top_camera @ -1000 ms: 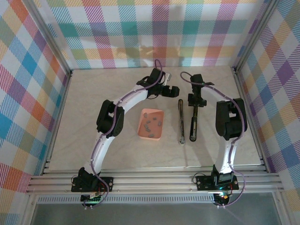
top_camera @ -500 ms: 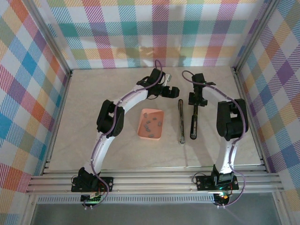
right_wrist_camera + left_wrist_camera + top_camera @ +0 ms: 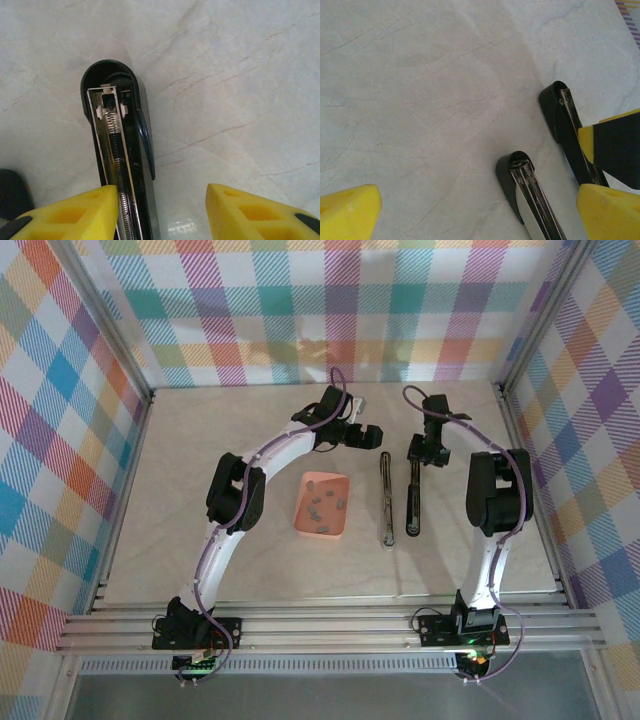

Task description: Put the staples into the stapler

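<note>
Two staplers lie opened on the table side by side, a silvery one (image 3: pixel 386 502) and a black one (image 3: pixel 413 498). The black stapler's spring channel (image 3: pixel 116 150) runs beside the left fingertip of my right gripper (image 3: pixel 161 205), whose jaws stand apart and clamp nothing. My left gripper (image 3: pixel 477 215) hangs wide open over bare table by the far ends of both staplers (image 3: pixel 530 187). Several small grey staples (image 3: pixel 325 505) lie in the pink tray (image 3: pixel 304 502), left of the staplers. From above, the left gripper (image 3: pixel 372 436) and the right gripper (image 3: pixel 428 450) flank the staplers' far ends.
Checked walls with metal rails (image 3: pixel 520 460) close the table in on three sides. Bare marble tabletop (image 3: pixel 200 500) lies left of the tray and near the front edge.
My right gripper has opened wider and drawn slightly back and to the right at the black stapler's far end. The left arm has not moved.
</note>
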{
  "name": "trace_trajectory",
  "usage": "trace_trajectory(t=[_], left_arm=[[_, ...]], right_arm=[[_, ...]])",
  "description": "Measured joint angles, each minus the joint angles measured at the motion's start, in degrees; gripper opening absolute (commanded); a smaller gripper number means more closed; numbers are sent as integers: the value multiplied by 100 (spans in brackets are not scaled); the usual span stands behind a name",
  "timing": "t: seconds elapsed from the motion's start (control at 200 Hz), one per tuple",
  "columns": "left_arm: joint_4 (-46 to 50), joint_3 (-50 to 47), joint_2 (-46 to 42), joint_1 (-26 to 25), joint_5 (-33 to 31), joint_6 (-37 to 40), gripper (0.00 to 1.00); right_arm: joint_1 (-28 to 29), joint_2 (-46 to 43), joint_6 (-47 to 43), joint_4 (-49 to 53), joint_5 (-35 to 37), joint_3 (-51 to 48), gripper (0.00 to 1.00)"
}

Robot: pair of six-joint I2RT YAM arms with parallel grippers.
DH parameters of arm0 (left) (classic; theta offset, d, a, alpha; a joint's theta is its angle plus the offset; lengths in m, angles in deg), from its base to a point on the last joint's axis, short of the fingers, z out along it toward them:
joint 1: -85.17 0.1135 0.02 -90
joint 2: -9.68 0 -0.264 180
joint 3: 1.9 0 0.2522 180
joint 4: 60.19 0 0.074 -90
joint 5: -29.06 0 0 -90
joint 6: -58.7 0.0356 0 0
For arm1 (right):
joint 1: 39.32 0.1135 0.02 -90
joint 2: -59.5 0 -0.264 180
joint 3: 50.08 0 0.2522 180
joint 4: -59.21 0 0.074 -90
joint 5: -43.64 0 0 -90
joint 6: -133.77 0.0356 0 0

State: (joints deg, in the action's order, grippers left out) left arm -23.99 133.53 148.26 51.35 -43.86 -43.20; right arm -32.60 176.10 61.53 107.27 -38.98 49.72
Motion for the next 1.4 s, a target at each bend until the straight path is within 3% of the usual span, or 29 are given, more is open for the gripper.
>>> trace_trajectory(t=[0.815,1.2,1.4], left_arm=[[-2,-46,-22,-2,-22,83,100],[-2,-50,-22,-2,-22,105,100],[0,-48,-22,-2,-22,105,100]], right_arm=[[164,11,-70,-7,-356,212,50],[197,636,-70,295,-94,752,49],[197,852,-98,490,-33,1023,37]])
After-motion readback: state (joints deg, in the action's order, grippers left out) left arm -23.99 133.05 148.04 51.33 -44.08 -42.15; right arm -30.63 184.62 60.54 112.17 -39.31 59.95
